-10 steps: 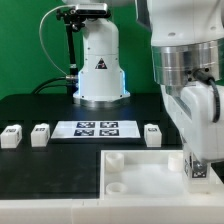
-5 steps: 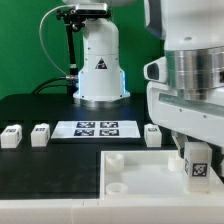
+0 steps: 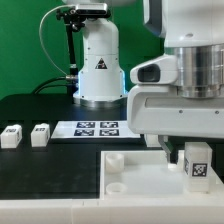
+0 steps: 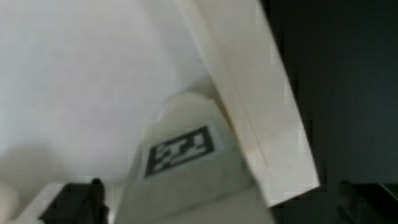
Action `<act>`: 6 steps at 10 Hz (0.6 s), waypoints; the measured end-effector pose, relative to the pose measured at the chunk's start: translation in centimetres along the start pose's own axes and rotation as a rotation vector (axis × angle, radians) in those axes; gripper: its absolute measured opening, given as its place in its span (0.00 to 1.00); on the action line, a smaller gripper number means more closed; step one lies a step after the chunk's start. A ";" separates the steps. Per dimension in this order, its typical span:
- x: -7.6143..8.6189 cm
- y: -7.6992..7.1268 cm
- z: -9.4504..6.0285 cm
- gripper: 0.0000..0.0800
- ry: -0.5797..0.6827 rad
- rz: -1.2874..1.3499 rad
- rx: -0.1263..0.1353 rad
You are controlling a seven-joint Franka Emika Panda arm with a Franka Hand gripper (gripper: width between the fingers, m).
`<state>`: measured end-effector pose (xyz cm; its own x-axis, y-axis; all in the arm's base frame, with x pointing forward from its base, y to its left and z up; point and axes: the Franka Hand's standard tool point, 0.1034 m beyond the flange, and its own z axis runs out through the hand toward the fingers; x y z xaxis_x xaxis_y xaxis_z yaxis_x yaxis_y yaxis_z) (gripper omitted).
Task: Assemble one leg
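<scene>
The gripper [image 3: 192,150] hangs over the white panel [image 3: 140,180], its jaws open at the leg [image 3: 199,164], tag outward. Three more legs [image 3: 26,135] sit beside the marker board [image 3: 97,128].

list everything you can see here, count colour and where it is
legs on the table: three, white with black-and-white tags, two side by side on the dark table at the exterior view's left, one right of the marker board
leg at the tool: one, white with a tag, on the panel at the exterior view's right; tag also shows in the wrist view
panel: one, white, tray-like with round corner sockets, front of the table
marker board: one, white with several tags, flat behind the panel
table: one, dark
robot base: one, white, at the back
arm: one, white and grey, close to the camera at the exterior view's right
tool: one, at the leg; jaws open
</scene>
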<state>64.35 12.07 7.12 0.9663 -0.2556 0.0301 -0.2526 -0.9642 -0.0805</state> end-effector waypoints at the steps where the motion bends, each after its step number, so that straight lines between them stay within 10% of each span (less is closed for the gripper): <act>1: 0.0 0.1 0.2 0.81 0.001 -0.026 0.000; 4: -0.2 -0.1 0.3 0.65 -0.003 0.135 0.007; 6: -0.2 0.3 0.4 0.37 -0.008 0.361 0.001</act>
<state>64.12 11.91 6.71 0.8151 -0.5793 -0.0081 -0.5777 -0.8117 -0.0859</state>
